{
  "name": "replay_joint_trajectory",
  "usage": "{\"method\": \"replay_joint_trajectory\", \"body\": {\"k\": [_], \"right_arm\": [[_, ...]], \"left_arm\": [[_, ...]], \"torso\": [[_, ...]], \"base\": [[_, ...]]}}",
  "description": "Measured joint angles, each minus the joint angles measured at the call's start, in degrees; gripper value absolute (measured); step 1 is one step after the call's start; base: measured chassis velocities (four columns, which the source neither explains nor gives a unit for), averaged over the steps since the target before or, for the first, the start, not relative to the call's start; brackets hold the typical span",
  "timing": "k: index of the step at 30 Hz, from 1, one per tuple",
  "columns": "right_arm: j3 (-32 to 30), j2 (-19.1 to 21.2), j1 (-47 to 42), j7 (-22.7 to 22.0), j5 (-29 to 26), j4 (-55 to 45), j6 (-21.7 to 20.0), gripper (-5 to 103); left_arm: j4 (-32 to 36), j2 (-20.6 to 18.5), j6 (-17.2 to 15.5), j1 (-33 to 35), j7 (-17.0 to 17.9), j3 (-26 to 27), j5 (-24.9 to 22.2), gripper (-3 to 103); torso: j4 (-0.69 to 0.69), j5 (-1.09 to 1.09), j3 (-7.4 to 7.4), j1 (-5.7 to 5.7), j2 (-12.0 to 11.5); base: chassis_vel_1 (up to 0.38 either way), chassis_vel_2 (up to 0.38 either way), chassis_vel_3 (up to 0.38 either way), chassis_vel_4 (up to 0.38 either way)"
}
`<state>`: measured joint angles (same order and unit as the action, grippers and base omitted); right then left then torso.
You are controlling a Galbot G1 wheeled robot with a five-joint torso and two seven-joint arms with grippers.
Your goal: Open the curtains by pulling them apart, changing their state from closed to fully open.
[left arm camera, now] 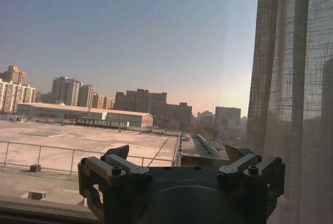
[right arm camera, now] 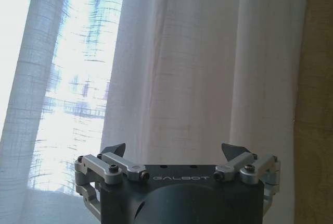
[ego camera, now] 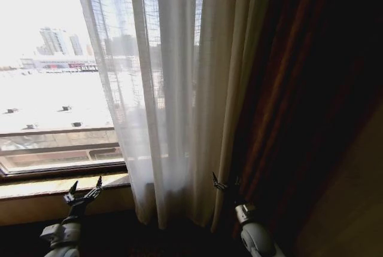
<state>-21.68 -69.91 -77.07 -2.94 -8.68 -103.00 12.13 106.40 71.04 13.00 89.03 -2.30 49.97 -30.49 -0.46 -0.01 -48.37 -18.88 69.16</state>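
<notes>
Hanging bunched beside the brown drape (ego camera: pixel 281 89), the curtains (ego camera: pixel 173 89) bared the left pane — both grippers, left gripper (ego camera: pixel 85 189) and right gripper (right arm camera: pixel 175 151), spread wide, held nothing.

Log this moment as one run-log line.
sheer curtain: bunched right of bare window, beside brown drape | left gripper: open, low by sill, holding nothing | right gripper: open, facing curtain, holding nothing
</notes>
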Motion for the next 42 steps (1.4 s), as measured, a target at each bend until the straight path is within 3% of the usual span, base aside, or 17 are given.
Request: {"method": "replay_joint_trajectory", "body": {"k": [19,28,33,38,42], "right_arm": [[-0.26,0.33,0.32,1.18,0.39,1.21,1.23,100],[0.55,-0.26,2.48,1.57,0.3,4.06,5.64,100],[0.15,-0.6,3.54,4.77,1.1,6.07,6.48,100],[0.69,-1.03,5.06,5.31,0.88,7.91,6.71,100],[1.49,-1.32,6.73,5.39,0.74,9.03,6.51,100]], "left_arm": [[0.0,0.0,0.0,0.0,0.0,0.0,0.0,100],[0.0,0.0,0.0,-0.01,0.0,0.01,0.0,100],[-0.01,-0.01,0.0,0.0,0.01,0.04,0.0,100],[0.0,0.01,0.0,0.0,0.0,0.0,0.0,100],[0.0,0.01,0.0,0.0,-0.01,-0.01,0.0,100]], "torso": [[0.0,0.01,0.0,0.0,0.0],[0.01,0.0,0.0,0.0,0.0],[0.01,-0.04,0.01,0.01,0.01],[-0.01,0.07,-0.01,0.0,0.0],[-0.01,-0.01,0.0,0.0,0.0]], "base": [[0.354,0.35,-0.357,-0.345],[0.329,0.33,-0.316,-0.315],[0.109,0.125,-0.116,-0.126],[0.0,0.0,0.0,0.0],[-0.095,0.02,0.076,-0.017]]}}
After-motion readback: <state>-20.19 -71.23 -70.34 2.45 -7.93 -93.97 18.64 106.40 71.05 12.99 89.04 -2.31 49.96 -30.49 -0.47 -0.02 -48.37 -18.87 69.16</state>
